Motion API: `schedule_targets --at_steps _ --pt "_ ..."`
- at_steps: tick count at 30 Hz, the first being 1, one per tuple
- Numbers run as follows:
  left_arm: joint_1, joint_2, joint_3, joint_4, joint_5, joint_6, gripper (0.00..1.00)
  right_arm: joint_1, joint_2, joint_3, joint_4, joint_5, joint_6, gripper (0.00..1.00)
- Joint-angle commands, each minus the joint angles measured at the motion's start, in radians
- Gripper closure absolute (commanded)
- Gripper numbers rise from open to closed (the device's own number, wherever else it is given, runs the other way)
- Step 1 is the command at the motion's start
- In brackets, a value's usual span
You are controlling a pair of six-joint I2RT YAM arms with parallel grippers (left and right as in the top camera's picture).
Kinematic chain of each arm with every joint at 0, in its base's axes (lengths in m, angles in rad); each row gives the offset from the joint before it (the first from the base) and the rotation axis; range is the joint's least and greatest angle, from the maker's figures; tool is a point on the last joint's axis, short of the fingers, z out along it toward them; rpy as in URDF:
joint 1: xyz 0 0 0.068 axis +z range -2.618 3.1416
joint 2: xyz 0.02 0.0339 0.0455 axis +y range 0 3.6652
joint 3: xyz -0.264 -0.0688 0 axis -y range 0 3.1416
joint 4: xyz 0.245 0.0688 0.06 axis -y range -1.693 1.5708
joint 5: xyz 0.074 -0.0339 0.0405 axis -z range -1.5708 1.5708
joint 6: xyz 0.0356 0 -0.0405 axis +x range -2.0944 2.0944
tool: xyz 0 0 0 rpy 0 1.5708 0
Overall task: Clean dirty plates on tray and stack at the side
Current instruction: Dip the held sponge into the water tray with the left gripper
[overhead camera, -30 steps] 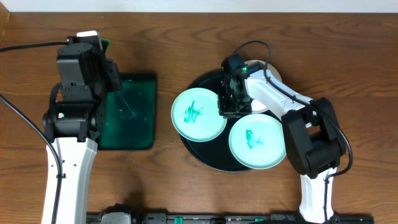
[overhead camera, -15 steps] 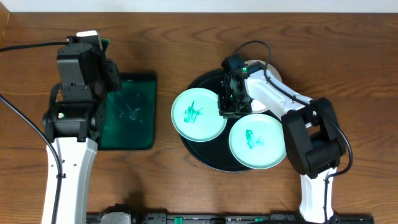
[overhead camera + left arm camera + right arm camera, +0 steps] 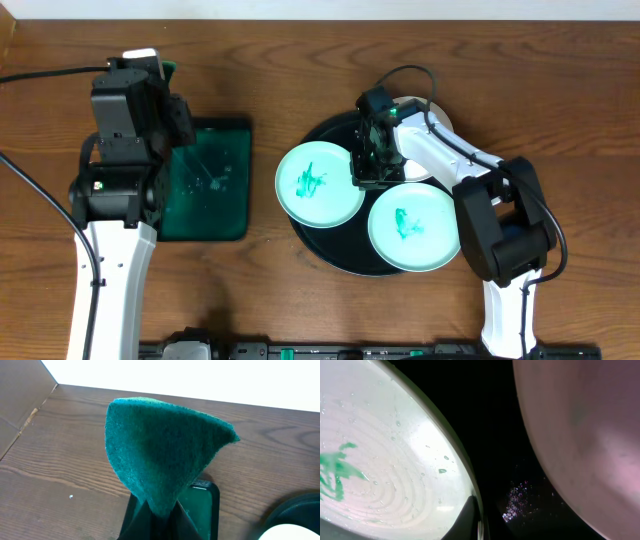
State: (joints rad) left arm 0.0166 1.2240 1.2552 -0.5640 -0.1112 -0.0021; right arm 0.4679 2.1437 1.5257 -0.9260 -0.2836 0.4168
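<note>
The tray (image 3: 322,248) is seen on the table (image 3: 300,60) from overhead, with all three plates on it: the left plate (image 3: 320,183) and the near plate (image 3: 413,227), both mint with green smears at their centres, and the white plate (image 3: 417,170), which is largely covered by the right arm so that its centre cannot be judged. The right gripper (image 3: 366,178) is lowered at the left plate's right edge. In the right wrist view one dark fingertip (image 3: 466,519) is seen against the inner side of that plate's rim, while the other is lost against the black tray, so it cannot be told whether the rim is clamped. A second plate (image 3: 580,435) fills the right of that view, cut off and tinted pink; which plate it is cannot be told. The left gripper (image 3: 156,519) is closed on the lower corner of a green pad (image 3: 162,455), which is held upright and hides most of what lies beyond it. Below it part of a green tray (image 3: 200,505) is shown. From overhead the left gripper is masked by its arm.
</note>
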Motion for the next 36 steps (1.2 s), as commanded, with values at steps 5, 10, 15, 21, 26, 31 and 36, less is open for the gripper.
schedule_targets --at_steps 5,10,15,21,26,31,36 --pt "-0.002 -0.008 0.008 0.020 -0.013 0.010 0.93 0.011 0.023 -0.031 -0.009 0.077 -0.014 0.99" --pt "-0.002 -0.008 0.008 0.022 -0.013 0.010 0.93 0.011 0.023 -0.031 -0.009 0.077 -0.014 0.99" --pt "-0.002 -0.008 0.007 0.023 -0.013 0.010 0.93 0.011 0.023 -0.031 -0.009 0.077 -0.014 0.99" --pt "-0.002 -0.001 0.007 0.019 -0.013 0.008 0.93 0.011 0.023 -0.031 -0.009 0.077 -0.014 0.99" --pt "0.000 0.068 0.007 -0.084 -0.059 -0.080 0.93 0.011 0.023 -0.031 -0.008 0.077 -0.014 0.99" --pt "0.000 0.216 0.007 -0.176 -0.058 -0.173 0.93 0.011 0.023 -0.031 -0.009 0.076 -0.014 0.99" --pt "0.000 0.355 0.007 -0.202 0.011 -0.214 0.93 0.011 0.023 -0.031 -0.009 0.076 -0.014 0.99"
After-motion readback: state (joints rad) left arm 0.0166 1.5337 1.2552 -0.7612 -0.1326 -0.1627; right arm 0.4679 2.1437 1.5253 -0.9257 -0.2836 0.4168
